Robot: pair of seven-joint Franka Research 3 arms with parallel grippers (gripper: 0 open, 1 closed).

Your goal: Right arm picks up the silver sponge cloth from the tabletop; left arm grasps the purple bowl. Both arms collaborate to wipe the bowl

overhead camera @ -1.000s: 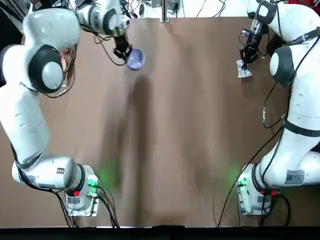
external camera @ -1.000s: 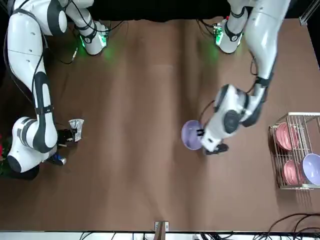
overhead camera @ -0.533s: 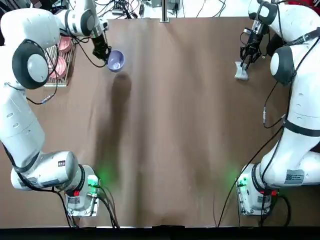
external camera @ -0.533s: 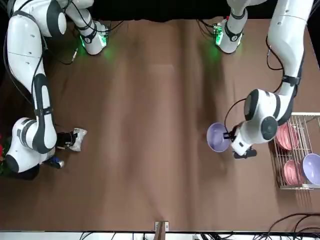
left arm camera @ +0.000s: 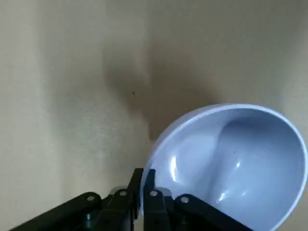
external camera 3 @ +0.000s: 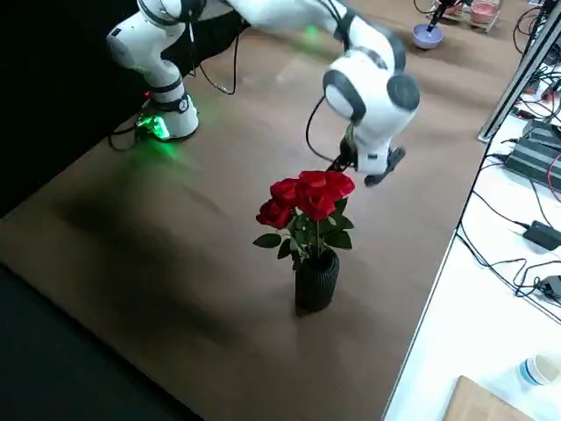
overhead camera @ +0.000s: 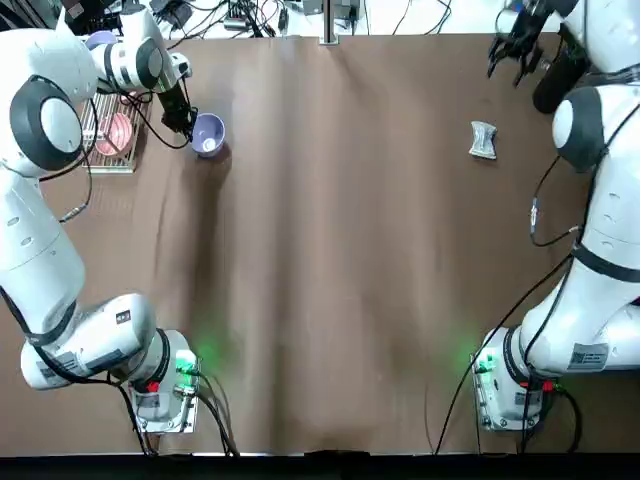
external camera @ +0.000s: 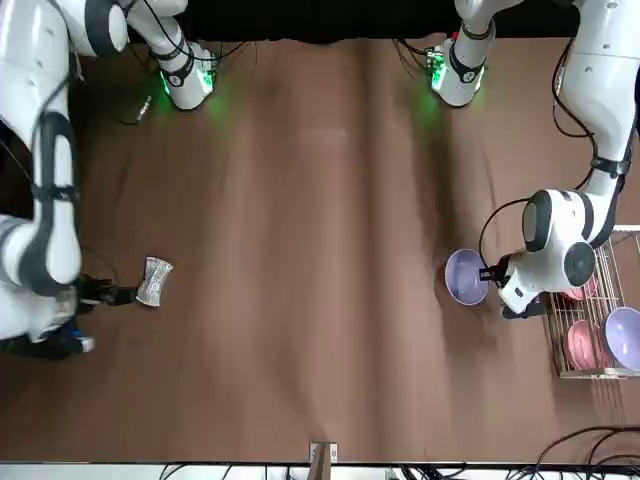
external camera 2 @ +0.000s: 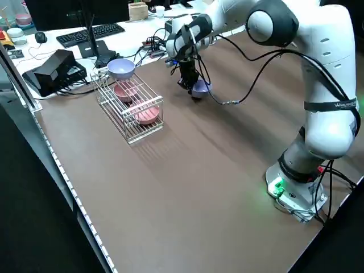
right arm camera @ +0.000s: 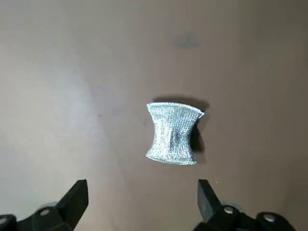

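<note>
The purple bowl (overhead camera: pixel 208 133) is tilted at the table's far left, beside the rack, with my left gripper (overhead camera: pixel 186 119) shut on its rim. The left wrist view shows the fingers (left arm camera: pixel 143 186) pinching the rim of the bowl (left arm camera: pixel 236 159). I cannot tell whether the bowl touches the table. In the front view the bowl (external camera: pixel 465 277) sits just left of the left gripper (external camera: pixel 497 274). The silver sponge cloth (overhead camera: pixel 483 140) lies alone on the table at the far right. My right gripper (overhead camera: pixel 512 58) hangs open beyond the cloth (right arm camera: pixel 173 133), apart from it.
A wire rack (overhead camera: pixel 108 133) at the far left edge holds pink bowls and another lavender bowl (external camera: pixel 622 334). A black vase of red roses (external camera 3: pixel 309 235) stands near the right gripper's end of the table. Cables run along the far edge.
The left arm carried the bowl leftward to the rack's side. The right gripper let go of the sponge cloth, opened and drew back from it toward the far edge.
</note>
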